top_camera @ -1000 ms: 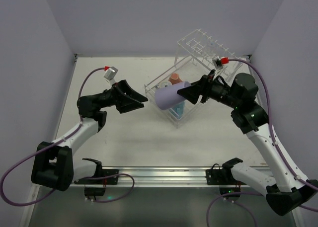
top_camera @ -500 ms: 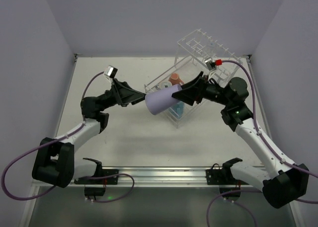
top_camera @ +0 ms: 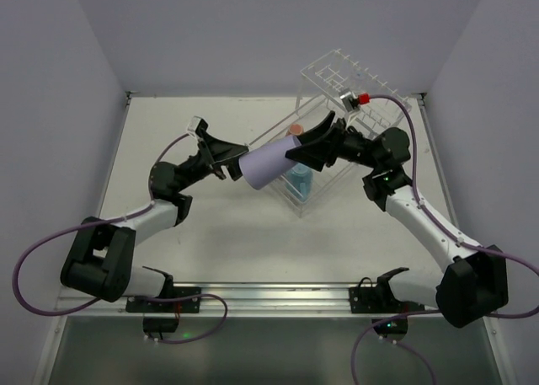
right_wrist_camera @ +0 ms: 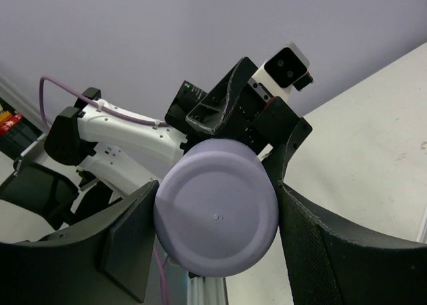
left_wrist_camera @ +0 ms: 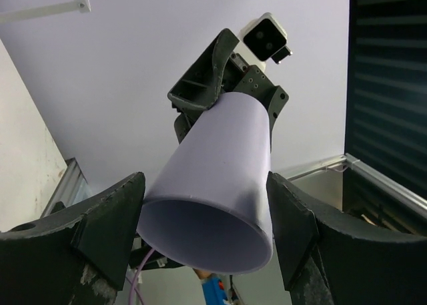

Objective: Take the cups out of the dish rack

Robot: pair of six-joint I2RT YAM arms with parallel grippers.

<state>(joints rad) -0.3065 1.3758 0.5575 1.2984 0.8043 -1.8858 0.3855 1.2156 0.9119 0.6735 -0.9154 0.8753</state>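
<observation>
Purple cup point(top_camera: 265, 166) shifted left beside rack point(top_camera: 354, 73), blue cup point(top_camera: 299, 183); R hand point(top_camera: 295, 147), L hand point(top_camera: 241, 166) grip it.

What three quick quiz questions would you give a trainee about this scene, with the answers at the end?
1. True or false: the purple cup sits inside the rack.
2. Which end of the purple cup lies between the fingers of the right gripper? A the flat base, B the open mouth, C the handle.
3. What colour is the lower cup in the rack, just under the purple one in the top view?

Key: 1 false, it is in the air between the right gripper and the left gripper. 2 A. 3 blue.
</observation>
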